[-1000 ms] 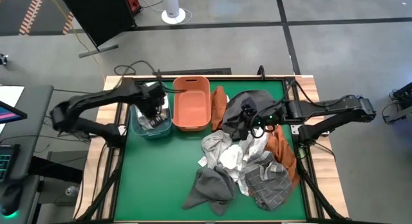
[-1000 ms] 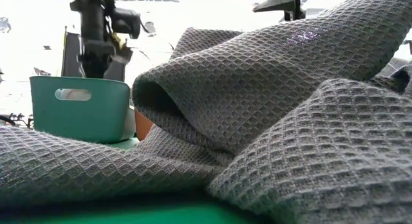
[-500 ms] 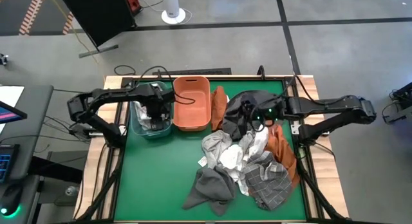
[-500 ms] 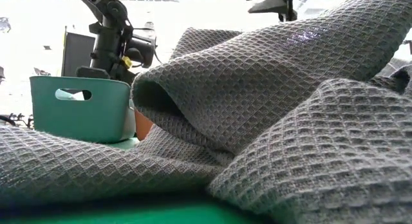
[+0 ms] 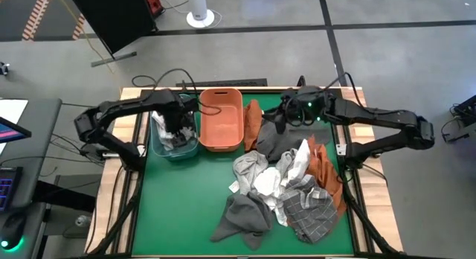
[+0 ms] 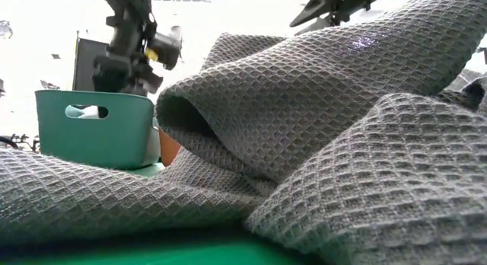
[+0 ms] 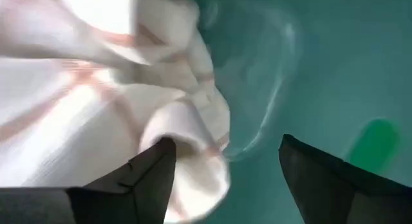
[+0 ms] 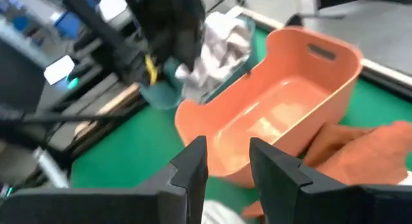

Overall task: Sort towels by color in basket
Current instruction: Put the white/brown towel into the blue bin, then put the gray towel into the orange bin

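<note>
2 baskets side by side at the far edge of the green counter (image 5: 178, 207): teal basket (image 5: 195, 145) on the left, orange basket (image 5: 222, 93) touching it on the right. Inside the teal basket, 1 white towel with thin checks (image 5: 166, 137), bunched up. Nothing visible in the orange basket.

Left claw (image 5: 177, 123) low over the teal basket, fingers well apart, gripping nothing; rolled end of the white towel just beside 1 finger (image 7: 145, 176) in the left wrist view.

Right claw (image 5: 281, 119) above the far end of the towel heap, pointing toward the orange basket; fingers a little apart, nothing seen between them.

Just right of the orange basket, 1 rust towel (image 5: 253, 119), with a dark grey towel (image 5: 277, 145) lapping against it. Nearer the front, a loose pile on the counter: white towels (image 5: 269, 181), a second rust towel (image 5: 326, 173), a grey-checked towel (image 5: 309, 210) and a plain grey towel (image 5: 242, 214). Fills most of the low view, that grey weave.
</note>
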Available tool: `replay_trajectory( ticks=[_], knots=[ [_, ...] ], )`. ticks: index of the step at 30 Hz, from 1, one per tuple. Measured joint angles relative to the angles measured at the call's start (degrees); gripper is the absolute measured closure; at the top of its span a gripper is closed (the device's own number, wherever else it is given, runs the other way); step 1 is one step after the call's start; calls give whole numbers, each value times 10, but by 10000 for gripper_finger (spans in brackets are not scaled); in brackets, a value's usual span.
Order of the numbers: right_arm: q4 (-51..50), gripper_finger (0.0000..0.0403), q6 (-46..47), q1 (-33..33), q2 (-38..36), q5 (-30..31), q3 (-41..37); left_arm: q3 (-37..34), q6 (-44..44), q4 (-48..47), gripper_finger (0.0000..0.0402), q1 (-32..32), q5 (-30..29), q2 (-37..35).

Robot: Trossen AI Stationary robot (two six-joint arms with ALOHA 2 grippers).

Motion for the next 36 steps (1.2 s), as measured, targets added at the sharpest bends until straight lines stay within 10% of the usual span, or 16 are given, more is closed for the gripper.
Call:
replay_trajectory(
  ticks=[20,36],
  knots=[
    [-313,208,-202,2,96,-19,0,141,-188,305,143,-88,-61,-86],
    [-270,147,-362,-70,185,31,0,141,-206,245,143,-144,-59,-86]
  ],
)
